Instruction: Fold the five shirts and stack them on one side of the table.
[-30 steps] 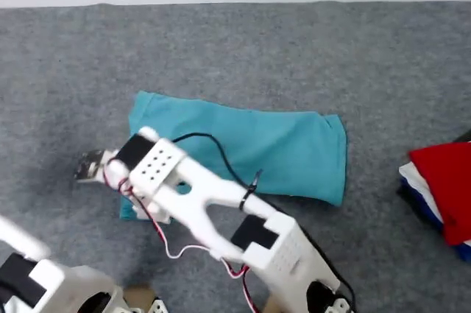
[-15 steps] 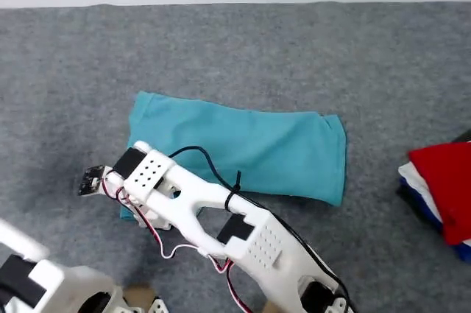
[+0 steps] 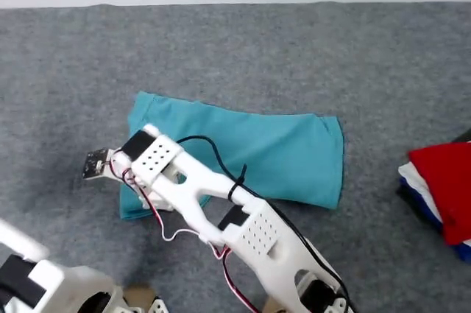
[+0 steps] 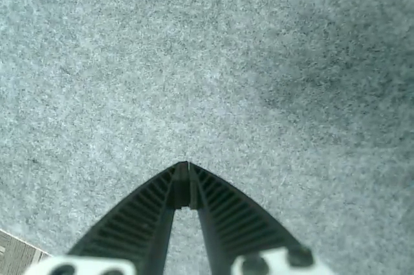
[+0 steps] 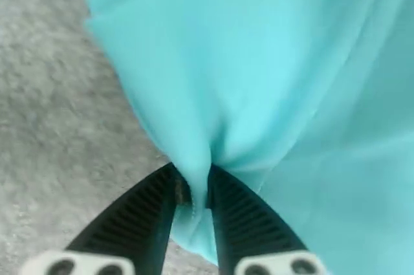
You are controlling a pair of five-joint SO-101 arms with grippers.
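Pinching the shirt [image 3: 280, 155] at the end away from the stack [image 3: 441, 188], the right gripper [image 5: 192, 192] clamps a fold of teal cloth.
The shirt lies in a long folded band mid-bench [image 3: 221, 48], well apart from the stack of folded shirts at the bench's edge. The left gripper [image 4: 188, 181] hangs over bare grey bench, its fingers pressed together on nothing.

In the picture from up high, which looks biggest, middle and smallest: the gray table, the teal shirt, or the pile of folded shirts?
Largest: the gray table.
Middle: the teal shirt.
Smallest: the pile of folded shirts, though the picture's edge cuts it off, so its full size is unsure.
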